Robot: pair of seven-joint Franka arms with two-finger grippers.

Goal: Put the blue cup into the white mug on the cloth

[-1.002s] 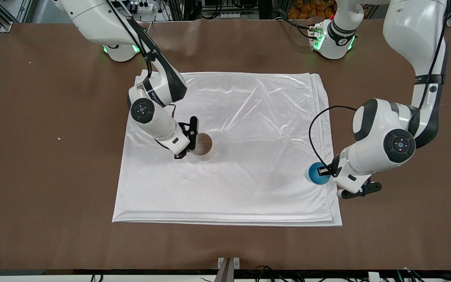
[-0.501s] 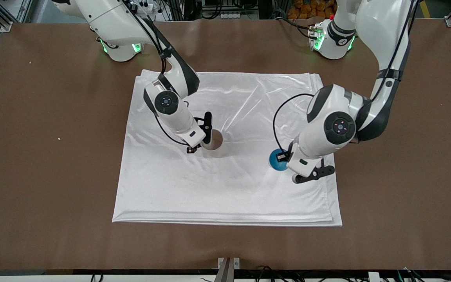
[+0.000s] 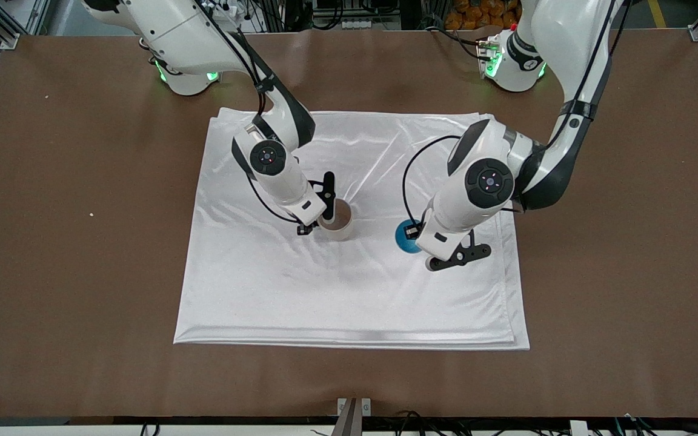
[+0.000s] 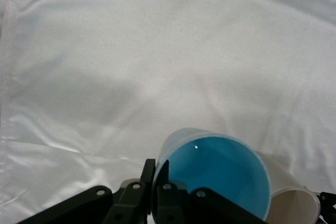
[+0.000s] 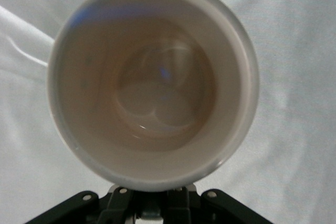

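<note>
The blue cup (image 3: 405, 238) hangs in my left gripper (image 3: 412, 233), which is shut on its rim, over the white cloth (image 3: 325, 290). In the left wrist view the cup (image 4: 220, 171) shows its bright blue inside, pinched between the fingers of the left gripper (image 4: 156, 184), with the white mug (image 4: 295, 206) close beside it. My right gripper (image 3: 317, 224) is shut on the white mug (image 3: 339, 223) at the middle of the cloth. The right wrist view looks down into the empty mug (image 5: 152, 82) above the right gripper (image 5: 152, 203).
The cloth (image 4: 157, 51) lies on a brown table (image 3: 52, 242) and spreads wide around both cups. It also fills the background of the right wrist view (image 5: 294, 156). The two cups are a short gap apart.
My left gripper has carried the blue cup from the cloth's edge toward the mug. My right gripper has shifted the mug slightly toward the left arm's end.
</note>
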